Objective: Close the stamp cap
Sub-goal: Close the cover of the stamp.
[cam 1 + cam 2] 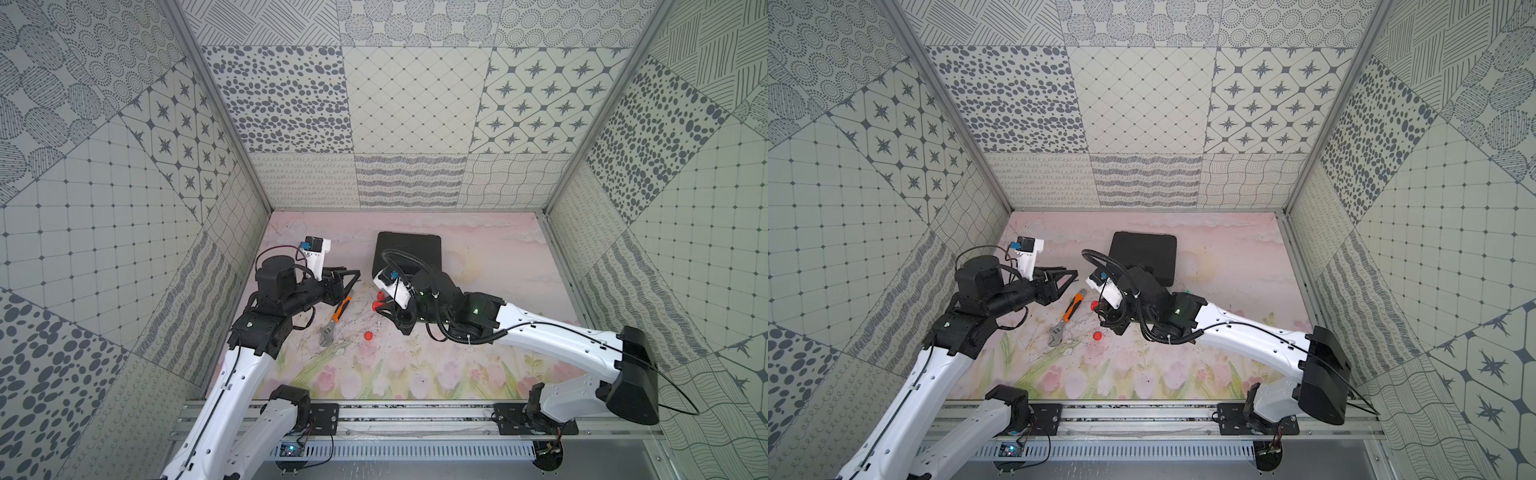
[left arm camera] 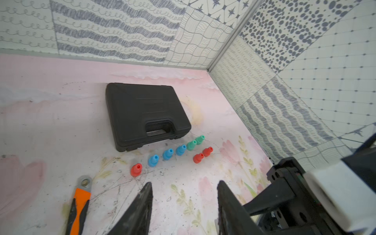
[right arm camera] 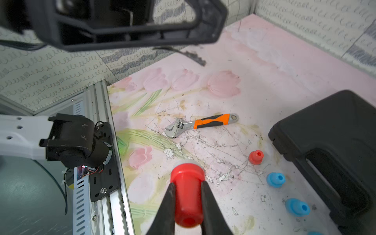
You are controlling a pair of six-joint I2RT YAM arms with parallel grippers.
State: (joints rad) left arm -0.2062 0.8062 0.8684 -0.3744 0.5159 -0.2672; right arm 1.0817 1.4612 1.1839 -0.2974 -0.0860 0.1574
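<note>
The right gripper is squeezed tight on a red stamp, a smooth plastic tube with a wide round end, held over the counter. A little round red cap lies by itself on the counter at 6 o'clock from the stamp, touching nothing. The left gripper has its two pointy black fingers apart with nothing between them, at 9 o'clock from the stamp. Near it lies a shiny metal wrench with an orange and black handle. At 12 o'clock sits a flat black plastic case with a handle hole. More stamps, red, blue and green, stand in a row just beside the case. The counter is pink with painted tulips and lots of scratches
</note>
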